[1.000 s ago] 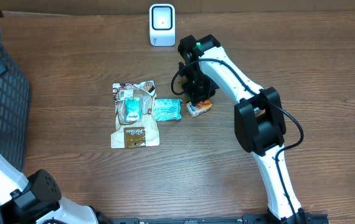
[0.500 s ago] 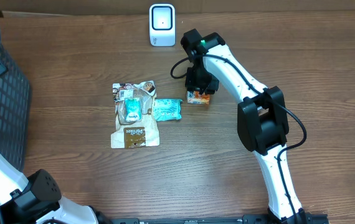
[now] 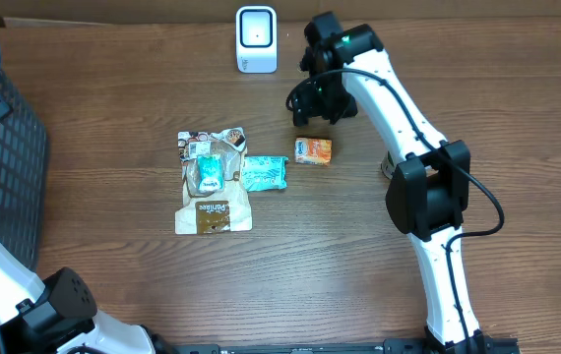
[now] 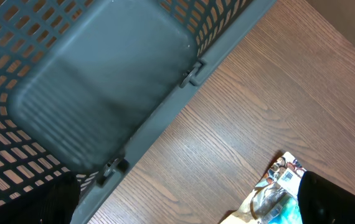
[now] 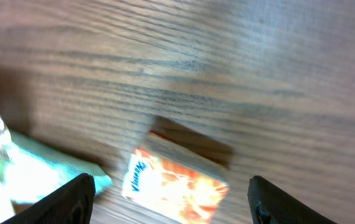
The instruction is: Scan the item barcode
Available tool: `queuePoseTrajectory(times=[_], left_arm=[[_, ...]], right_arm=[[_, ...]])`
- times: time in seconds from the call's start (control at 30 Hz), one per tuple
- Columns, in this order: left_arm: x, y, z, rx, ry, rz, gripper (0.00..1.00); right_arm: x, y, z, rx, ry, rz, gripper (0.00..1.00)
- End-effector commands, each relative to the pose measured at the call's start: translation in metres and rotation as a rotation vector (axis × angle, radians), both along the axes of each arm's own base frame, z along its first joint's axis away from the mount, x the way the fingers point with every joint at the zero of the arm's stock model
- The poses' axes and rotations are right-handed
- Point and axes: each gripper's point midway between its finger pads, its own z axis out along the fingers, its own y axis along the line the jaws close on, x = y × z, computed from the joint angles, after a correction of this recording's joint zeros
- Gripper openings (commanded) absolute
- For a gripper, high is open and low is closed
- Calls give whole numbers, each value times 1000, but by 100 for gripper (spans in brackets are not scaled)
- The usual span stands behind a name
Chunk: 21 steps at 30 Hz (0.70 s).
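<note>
The right gripper [image 3: 317,96] hangs above the table with its fingers spread wide and nothing between them. In its wrist view both dark fingertips [image 5: 78,198] stand at the bottom corners, and the orange box lies free on the wood below them. The left gripper [image 4: 190,200] is spread wide too and holds nothing; its view looks down on the basket and a strip of bare wood. The brown wooden table [image 3: 113,285] fills the overhead view. At its left edge stands a dark grey mesh basket [image 3: 5,147], only partly in frame. The right arm [image 3: 404,118], white with black joints, reaches from the near edge up toward the far side. Left of centre lies a brown snack pouch [image 3: 212,192], flat, with a clear window and a printed label facing up. A white scanner [image 3: 256,39] stands upright at the far edge, well apart from the goods. A teal packet [image 3: 264,173] lies against the pouch's right side. The orange box [image 3: 313,150] lies flat just to the right of the teal packet, a narrow gap between them, nearer than the scanner and to its right, with the right gripper between the two in the overhead view.
</note>
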Motion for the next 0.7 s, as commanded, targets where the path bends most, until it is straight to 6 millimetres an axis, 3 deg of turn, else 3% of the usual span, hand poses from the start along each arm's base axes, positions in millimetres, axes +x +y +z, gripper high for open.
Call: queuePoseTrajectory(times=[0.0,0.1,0.23,0.4,0.57,0.67], left_arm=[[-1,-1,0,-4,-4,8,100],[-1,-1,0,-4,-4,8,100],[-1,-1,0,-4,-4,8,99],[-1,-1,0,-4,-4,8,99],[-1,-1,0,-4,-4,8,100],[-1,-1,0,-4,-4,8,100]], right_arm=[[1,-1,14,25,-73,283,77],[-13,6,0,77,-31,439,75],[-25,5,-21,89,18,502,66],[-34,-6,-41,75,66,499,65],[-36,-16,-52,75,93,469,57],[-34,-19,-52,82,99,429,43]])
